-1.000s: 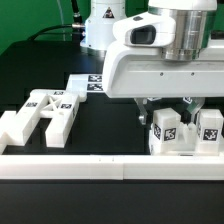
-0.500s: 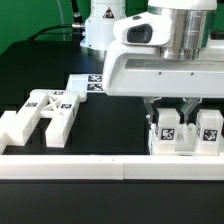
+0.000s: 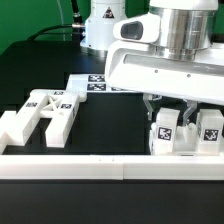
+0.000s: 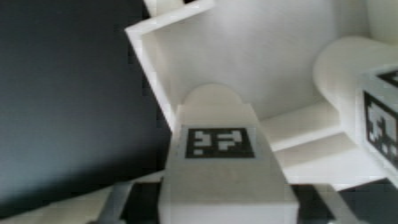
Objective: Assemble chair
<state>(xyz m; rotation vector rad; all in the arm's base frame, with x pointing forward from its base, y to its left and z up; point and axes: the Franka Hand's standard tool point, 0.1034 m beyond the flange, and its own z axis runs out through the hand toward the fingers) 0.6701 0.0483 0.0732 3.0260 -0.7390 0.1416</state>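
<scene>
**Jaws clamp on tagged chair block**

Since a second ago, the gripper's jaws have drawn in from wide apart. They now pinch the chunky white plastic chair block with a square tag, which sits between them and looks slightly tilted. A second tagged white block stands just beside it. White chair bars lie well apart at the exterior view's left. A long white border rail runs in front.

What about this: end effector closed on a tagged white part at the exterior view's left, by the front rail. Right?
Wrong side. The exterior view shows the end effector closed on a tagged white part at that view's right, by the front rail.
</scene>
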